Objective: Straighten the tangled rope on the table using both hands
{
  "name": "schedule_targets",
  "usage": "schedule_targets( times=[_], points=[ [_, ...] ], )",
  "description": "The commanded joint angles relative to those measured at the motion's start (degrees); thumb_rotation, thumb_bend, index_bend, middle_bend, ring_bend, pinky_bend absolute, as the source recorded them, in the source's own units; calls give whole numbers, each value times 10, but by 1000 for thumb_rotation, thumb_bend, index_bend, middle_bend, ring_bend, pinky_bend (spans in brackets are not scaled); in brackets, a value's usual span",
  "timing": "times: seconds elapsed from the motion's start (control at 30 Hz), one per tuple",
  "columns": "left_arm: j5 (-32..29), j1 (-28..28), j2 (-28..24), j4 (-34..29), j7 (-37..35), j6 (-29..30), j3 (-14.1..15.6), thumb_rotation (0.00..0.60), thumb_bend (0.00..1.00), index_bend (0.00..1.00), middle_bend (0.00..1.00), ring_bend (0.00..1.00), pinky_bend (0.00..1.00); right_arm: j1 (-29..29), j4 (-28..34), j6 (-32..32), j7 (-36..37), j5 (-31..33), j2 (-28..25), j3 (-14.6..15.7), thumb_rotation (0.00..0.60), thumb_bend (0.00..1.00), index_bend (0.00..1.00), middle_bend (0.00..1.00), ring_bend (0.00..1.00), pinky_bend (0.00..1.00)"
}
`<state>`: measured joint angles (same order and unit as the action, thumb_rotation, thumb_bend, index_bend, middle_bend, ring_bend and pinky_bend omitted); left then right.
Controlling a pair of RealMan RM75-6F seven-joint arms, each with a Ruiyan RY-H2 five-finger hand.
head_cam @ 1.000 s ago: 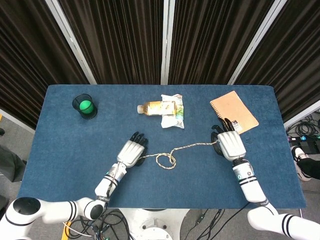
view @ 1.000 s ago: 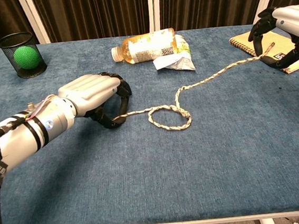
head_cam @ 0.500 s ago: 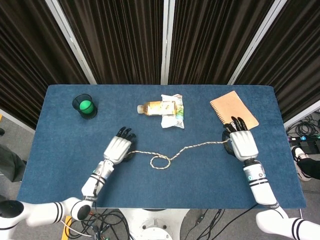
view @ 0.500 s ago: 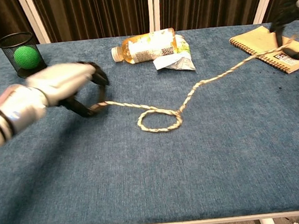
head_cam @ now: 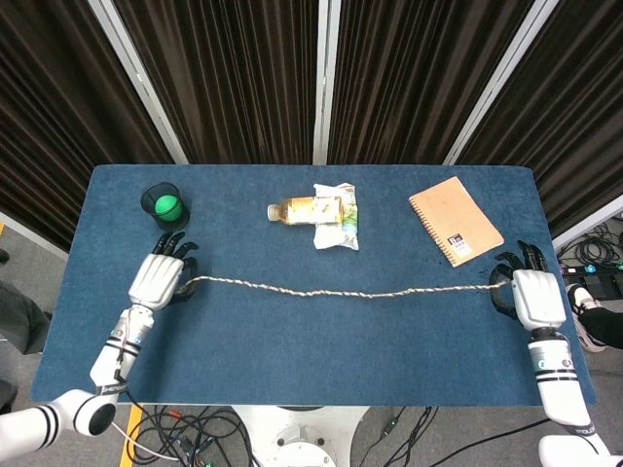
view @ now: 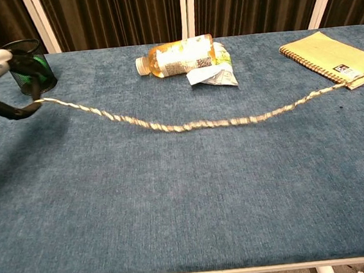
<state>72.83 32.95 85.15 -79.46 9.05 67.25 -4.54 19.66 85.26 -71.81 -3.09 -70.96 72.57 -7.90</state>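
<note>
I see the braided rope (head_cam: 341, 291) stretched in one shallow sag over the blue felt tabletop (head_cam: 292, 341); left robot hand (head_cam: 161, 277) and right robot hand (head_cam: 531, 292) each pinch an end.

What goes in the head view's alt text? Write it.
A rope stretches nearly straight across a blue table, held by the left hand and right hand. Behind it lie a bottle, notebook and cup holding a green ball.

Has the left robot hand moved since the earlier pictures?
Yes. The left robot hand moved outward to the left, ending just below the mesh cup, pulling the rope straight.
</note>
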Motion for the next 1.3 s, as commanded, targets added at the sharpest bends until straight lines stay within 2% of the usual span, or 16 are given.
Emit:
schedule_targets(
  times=[0.03,0.33,0.6,0.7,0.8,0.83,0.9,0.97,1.1,1.3],
  points=[
    [10,-6,-7,11,-10,-6,7,589,383,593,219,71,0,-7,-9,1,11,-3,4,5,600,489,637,262,0,0],
    [18,-24,-7,36,-34,-18,18,589,382,593,219,71,0,-8,-43,23,32,-10,33,12,600,489,637,262,0,0],
    [27,-29,26,94,-53,-35,22,587,378,582,219,71,0,-3,-115,43,66,-29,93,21,600,480,626,260,0,0],
    [30,-31,34,104,-56,-41,24,589,359,512,215,71,0,-1,-139,56,63,-30,110,26,600,426,521,238,0,0],
    [28,-33,35,103,-54,-47,23,595,290,373,203,71,0,0,-146,64,56,-30,115,30,600,348,307,189,0,0],
    [28,-34,36,102,-53,-46,22,597,276,355,203,71,0,-1,-145,66,55,-31,115,31,600,338,266,180,0,0],
    [30,-37,34,98,-51,-42,21,600,235,303,203,71,0,-3,-140,63,55,-34,110,30,600,319,167,164,0,0],
    [32,-40,28,90,-50,-35,19,600,203,265,202,71,0,-5,-131,53,56,-39,101,27,600,318,135,156,0,0],
    [34,-61,-3,55,-53,9,6,600,146,243,201,71,0,-18,-96,14,58,-54,60,19,600,318,128,154,0,0],
    [21,-111,-66,4,-53,84,-9,600,129,243,201,71,0,-53,-33,-40,58,-72,-25,21,600,334,124,158,0,0]
  ],
)
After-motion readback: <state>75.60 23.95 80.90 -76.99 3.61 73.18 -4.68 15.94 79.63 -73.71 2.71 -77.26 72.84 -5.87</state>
